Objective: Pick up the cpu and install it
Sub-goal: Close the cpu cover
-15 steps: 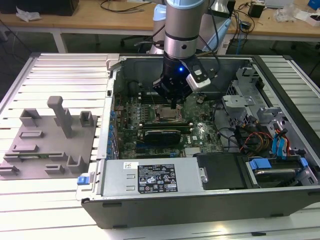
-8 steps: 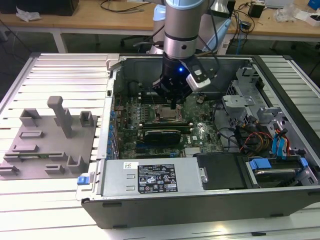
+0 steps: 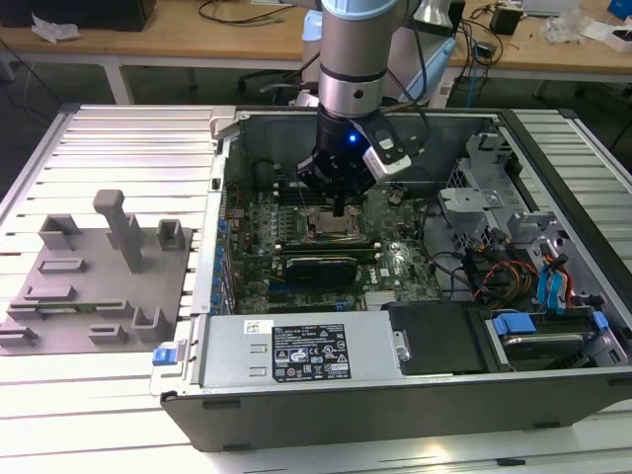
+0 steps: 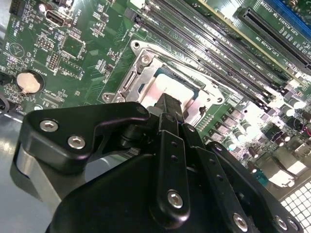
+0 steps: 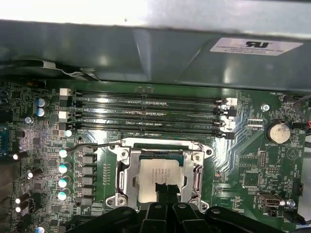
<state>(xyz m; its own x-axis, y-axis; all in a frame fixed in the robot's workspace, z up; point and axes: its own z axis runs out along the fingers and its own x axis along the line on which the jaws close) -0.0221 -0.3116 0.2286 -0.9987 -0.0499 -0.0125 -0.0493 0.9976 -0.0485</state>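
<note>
Item: the cpu [image 5: 154, 175], which we recorded lying flat within the socket frame [image 5: 121, 170] of the motherboard [image 5: 252, 165], directly beneath the pincer [image 5: 165, 193], whose fingers were pressed together and pinching nothing, tips over the plate's edge, contact not discernible.

The cpu [image 5: 155, 172] is showing me a smooth, silvery metal top, glinting dully; its socket frame [image 5: 124, 170] is gleaming as bare polished metal; my jaws are looking matt black.
</note>
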